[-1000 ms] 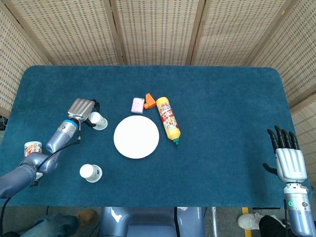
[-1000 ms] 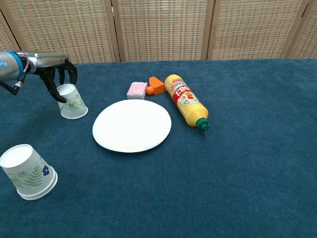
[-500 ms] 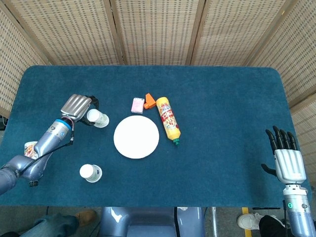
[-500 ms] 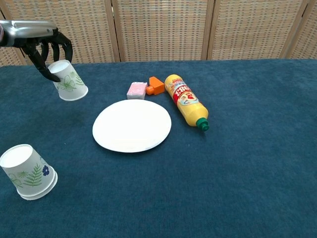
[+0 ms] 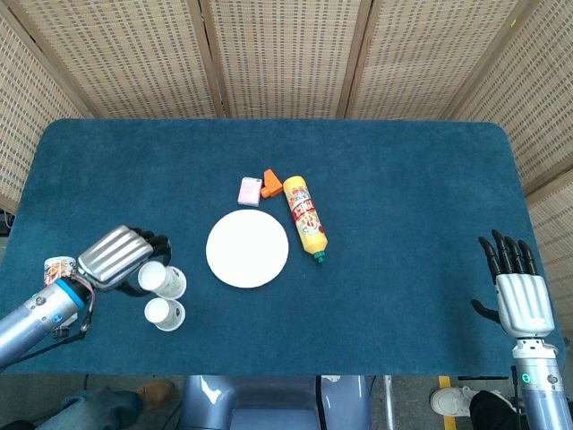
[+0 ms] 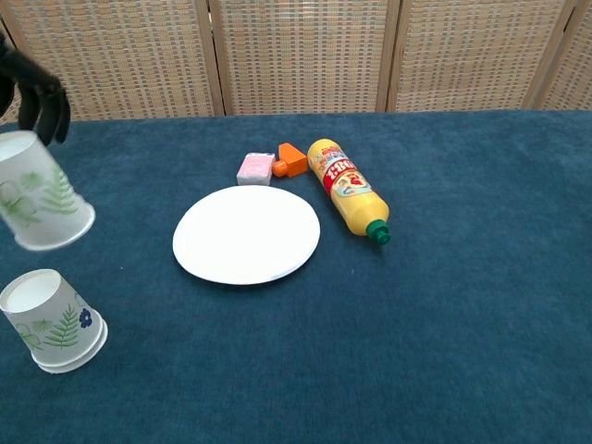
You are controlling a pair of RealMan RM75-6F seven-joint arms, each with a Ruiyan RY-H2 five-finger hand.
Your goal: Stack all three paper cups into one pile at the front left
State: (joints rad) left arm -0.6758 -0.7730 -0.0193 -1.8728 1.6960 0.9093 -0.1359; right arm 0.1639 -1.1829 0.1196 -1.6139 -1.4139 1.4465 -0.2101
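Woven-cane screens back a worktop (image 5: 403, 179) covered in dark blue felt. At its centre lies a white plate (image 5: 247, 248); behind and to the right of it a yellow bottle (image 5: 304, 218) lies on its side, long axis running front to back with the green cap toward the front, and a pink block (image 5: 250, 190) and an orange block (image 5: 271, 183) sit just behind the plate. The left robot hand (image 5: 115, 257) is over the front left zone and holds a paper cup (image 5: 162, 279) upside down and tilted, base toward the hand, rim pointing right and down. A second paper cup (image 5: 165, 313) stands inverted on the worktop just in front of the held cup; in the chest view the carried cup (image 6: 39, 203) hangs above and slightly behind it, apart from it. A third, printed cup (image 5: 59, 268) shows at the left edge, partly hidden by the arm. The right robot hand (image 5: 515, 291) is at the front right edge, well apart from every cup, fingers spread and holding nothing. The left arm is therefore the nearer one. Judged from this, the next move requires levelling the held cup and lowering it forward onto the standing cup's base.
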